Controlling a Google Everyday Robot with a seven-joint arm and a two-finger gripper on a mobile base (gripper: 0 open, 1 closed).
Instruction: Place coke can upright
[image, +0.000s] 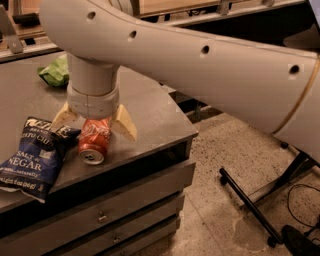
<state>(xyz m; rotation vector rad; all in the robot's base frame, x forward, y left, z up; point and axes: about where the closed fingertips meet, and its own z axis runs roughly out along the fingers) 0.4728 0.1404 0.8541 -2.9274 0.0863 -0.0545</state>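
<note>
The red coke can (94, 144) lies on its side on the grey cabinet top (150, 112), silver end toward the front edge. My gripper (93, 123) is right above it, open. One cream finger (125, 122) is on the can's right and the other finger (61, 117) on its left, straddling the can's upper part. The wrist hides the can's far end.
A blue chip bag (32, 159) lies just left of the can, touching the left finger. A green chip bag (55, 73) lies at the back left. The cabinet's front edge is close to the can. A black stand base (250, 205) is on the floor at right.
</note>
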